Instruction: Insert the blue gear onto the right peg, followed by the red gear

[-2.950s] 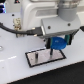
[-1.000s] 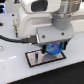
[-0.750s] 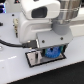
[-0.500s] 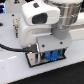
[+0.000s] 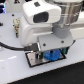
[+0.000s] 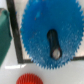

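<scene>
Dropped low over base plate [image 5: 33, 62] since earlier, blue gear [image 6: 51, 34] directly beneath gripper [image 5: 48, 52], bore over right peg [image 6: 55, 52]; jaw state unclear.

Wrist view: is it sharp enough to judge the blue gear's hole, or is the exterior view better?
Wrist view: soft but usable; the blue gear fills the frame, the dark peg in its bore clear, teeth slightly blurred, the red gear cropped at the edge. Exterior view: coarse and blurry; the arm hides the back of the base plate and part of the blue gear.
</scene>
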{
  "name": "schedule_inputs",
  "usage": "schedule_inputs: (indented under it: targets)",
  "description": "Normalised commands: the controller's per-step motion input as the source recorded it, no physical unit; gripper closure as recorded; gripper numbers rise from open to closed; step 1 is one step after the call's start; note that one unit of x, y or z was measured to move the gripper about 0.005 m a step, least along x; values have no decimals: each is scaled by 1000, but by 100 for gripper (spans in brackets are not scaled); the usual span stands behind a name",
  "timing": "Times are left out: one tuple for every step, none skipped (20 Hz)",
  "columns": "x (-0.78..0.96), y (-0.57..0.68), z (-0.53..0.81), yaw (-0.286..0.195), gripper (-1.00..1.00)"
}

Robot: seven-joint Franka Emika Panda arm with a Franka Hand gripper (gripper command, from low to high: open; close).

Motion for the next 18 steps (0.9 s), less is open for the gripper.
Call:
schedule_inputs:
  targets:
    - [-320,131,409,0,-100]
    - [-370,194,312,0,-100]
    - [-412,201,292,0,-100]
    - [-432,238,255,0,-100]
    - [-439,244,194,0,-100]
    - [-460,245,173,0,-100]
    - [-464,233,142,0,-100]
    - [-502,244,87,0,-100]
    - [-526,246,41,0,-100]
    - [-532,247,1,0,-100]
    - [-534,255,12,0,-100]
    - [-510,262,-2,0,-100]
    - [-514,219,-55,0,-100]
    - [-492,181,-145,0,-100]
    - [-460,145,-194,0,-100]
    - [-423,105,-233,0,-100]
    - [-394,67,-259,0,-100]
    - [-373,59,-264,0,-100]
